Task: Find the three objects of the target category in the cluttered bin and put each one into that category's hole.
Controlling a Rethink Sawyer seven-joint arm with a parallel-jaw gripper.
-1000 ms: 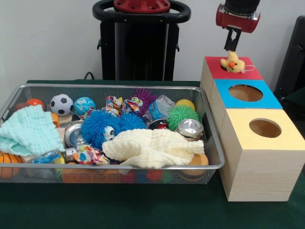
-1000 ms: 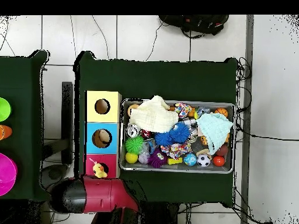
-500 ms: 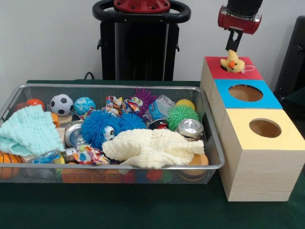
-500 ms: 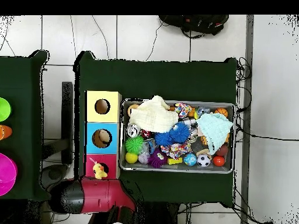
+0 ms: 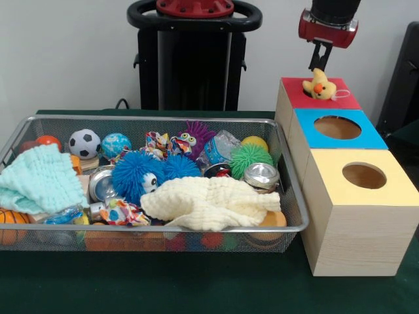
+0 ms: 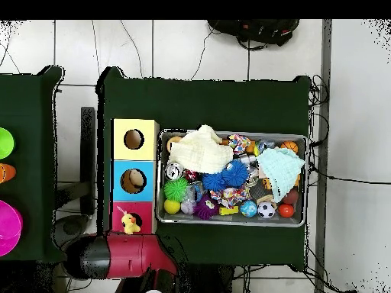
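In the front view, the wire bin (image 5: 154,184) fills the left and middle of the green surface (image 5: 163,288). At its 9 o'clock side lies a mint cloth (image 5: 36,178), with a soccer ball (image 5: 84,143) at about 11 o'clock. Two blue spiky balls (image 5: 145,171) sit near the centre, a purple spiky toy (image 5: 194,137) at 12 o'clock, and a cream cloth (image 5: 209,203) spreads toward 5 o'clock. A green spiky ball (image 5: 250,157) and a metal tin (image 5: 261,175) rest at 3 o'clock.

Right of the bin stand three wooden boxes in a row: yellow-topped box (image 5: 357,219), blue-topped box (image 5: 334,134) and red-topped box (image 5: 317,97). A yellow duck toy (image 5: 319,86) sits on the red top, partly covering its hole. The end effector (image 5: 319,57) hangs just above the duck, not touching it; whether its fingers are parted or closed I cannot tell.

The overhead view shows what the front view hides: the red arm (image 6: 126,256) lying at 7 o'clock below the boxes, and a neighbouring surface with green and magenta discs (image 6: 6,206) at 9 o'clock. It does not show the end effector clearly. There the duck lies on the red top at 6 o'clock of the box row.
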